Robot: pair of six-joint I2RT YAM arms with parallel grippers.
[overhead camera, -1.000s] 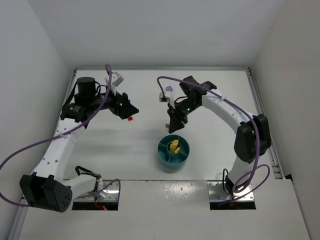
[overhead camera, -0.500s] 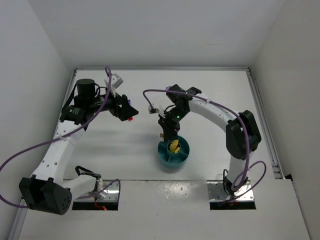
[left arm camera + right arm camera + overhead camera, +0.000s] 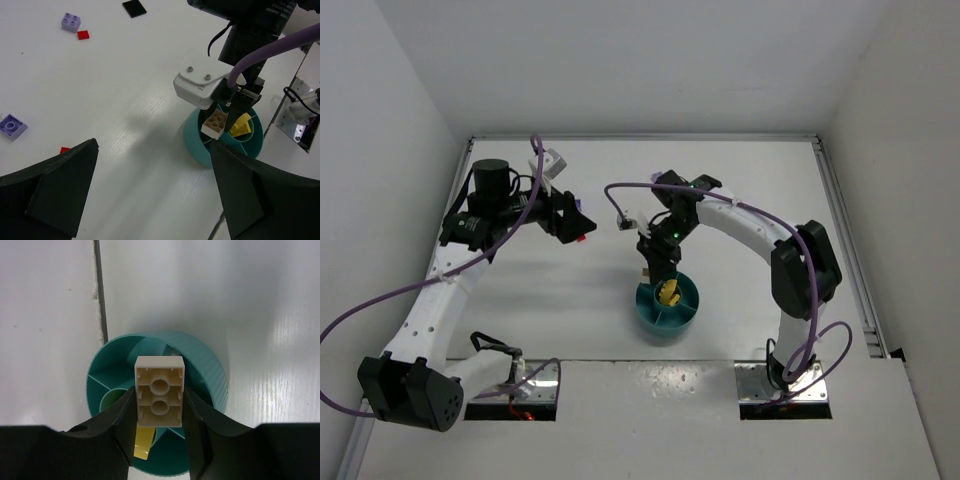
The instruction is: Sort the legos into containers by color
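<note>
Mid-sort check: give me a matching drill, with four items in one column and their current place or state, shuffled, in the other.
Items:
1. tan brick
2. yellow bricks
3. black tile
4. left gripper

Place or state:
A. inside the teal dish
B. clamped in the right gripper, above the dish
C. open, holding nothing
D. lying on the table, apart from the dish

Pairs: 1-B, 2-A, 3-D, 4-C

Right fingers (image 3: 119,427) tight, left fingers (image 3: 60,187) wide.
</note>
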